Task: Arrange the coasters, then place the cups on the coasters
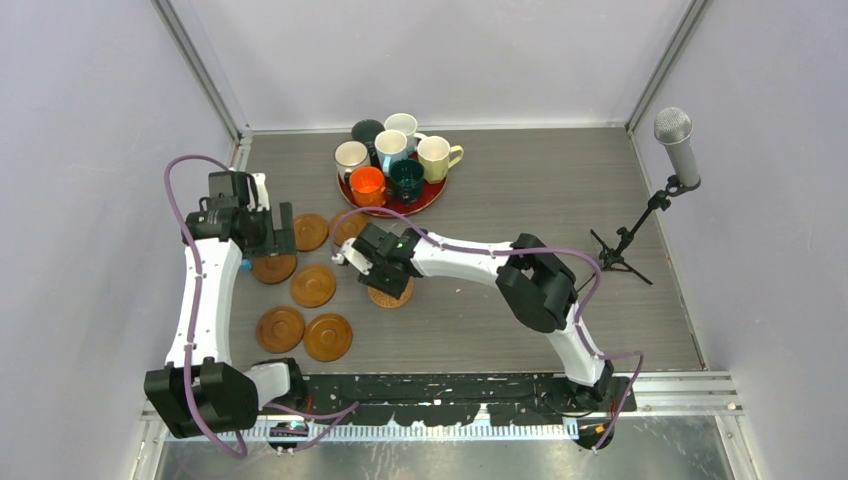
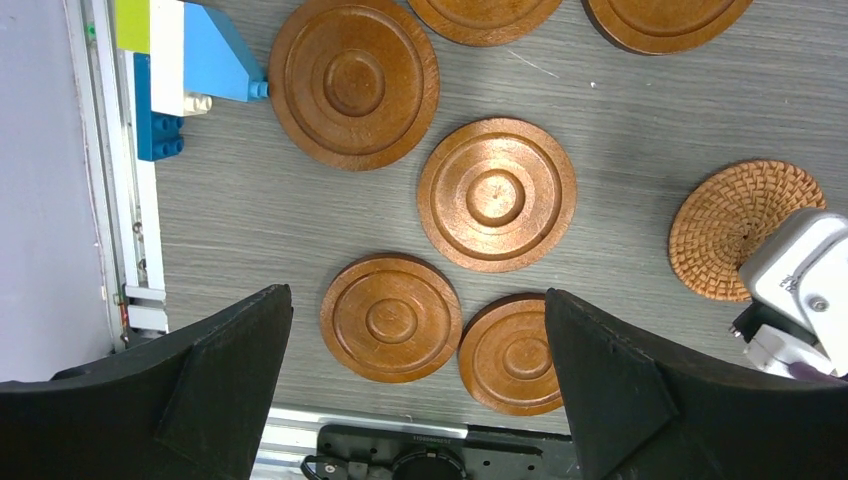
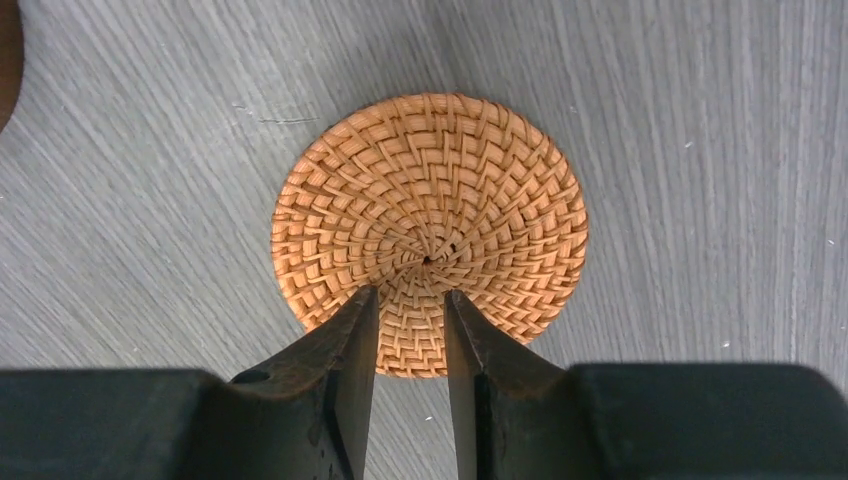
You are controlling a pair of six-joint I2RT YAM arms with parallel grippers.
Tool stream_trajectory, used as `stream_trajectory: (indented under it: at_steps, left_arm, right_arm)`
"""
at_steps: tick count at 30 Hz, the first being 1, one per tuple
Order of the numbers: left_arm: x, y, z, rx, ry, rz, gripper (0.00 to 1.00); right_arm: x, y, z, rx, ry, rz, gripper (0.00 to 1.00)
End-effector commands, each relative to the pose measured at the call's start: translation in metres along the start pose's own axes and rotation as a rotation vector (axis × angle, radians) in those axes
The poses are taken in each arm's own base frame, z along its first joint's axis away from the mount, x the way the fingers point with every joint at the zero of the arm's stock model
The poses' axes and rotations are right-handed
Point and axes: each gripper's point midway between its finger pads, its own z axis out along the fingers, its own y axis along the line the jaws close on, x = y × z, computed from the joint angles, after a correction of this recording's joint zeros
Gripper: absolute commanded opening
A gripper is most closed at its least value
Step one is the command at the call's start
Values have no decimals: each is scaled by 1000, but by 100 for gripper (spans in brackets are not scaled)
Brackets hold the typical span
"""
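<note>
On the grey surface [image 1: 500, 300], the right end effector [image 3: 410, 298] sits nearly closed over the woven coaster [image 3: 430, 200], grip unclear, likely to arrange it; the left end effector [image 2: 417, 295] is wide, empty.

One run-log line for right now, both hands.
left hand: open, above wooden coasters | right hand: nearly closed over woven coaster, grip unclear | cups: on red tray

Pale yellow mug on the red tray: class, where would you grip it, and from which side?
Probably its handle or the rim beside it, coming from the right: the pale yellow mug stands upright, rightmost on the red tray, handle pointing outward, other mugs crowding its left.
</note>
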Motion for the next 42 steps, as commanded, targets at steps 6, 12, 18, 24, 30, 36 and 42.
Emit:
stream_trajectory:
  at_steps: [6, 12, 18, 24, 30, 36, 42]
  left_arm:
    - [-10, 4, -11, -13, -45, -1, 100]
    - [-13, 2, -13, 1, -69, 16, 100]
    - [-14, -5, -13, 46, -75, 36, 100]
    - [-17, -10, -15, 80, -71, 84, 100]
    - [-22, -15, -14, 110, -60, 84, 100]
    - [-27, -18, -13, 126, -59, 88, 100]
    - [-31, -18, -12, 130, -53, 98, 100]
  right_arm:
    - [41, -72, -4, 146, 77, 177, 34]
    - [99, -134, -16, 197, 165, 324, 32]
    - [158, -194, -31, 254, 246, 442, 31]
    - [209, -252, -47, 334, 301, 536, 30]
    - [251, -305, -53, 393, 333, 610, 30]
    - [271, -354, -59, 469, 316, 671, 30]
    - [281, -395, -62, 537, 307, 667, 30]
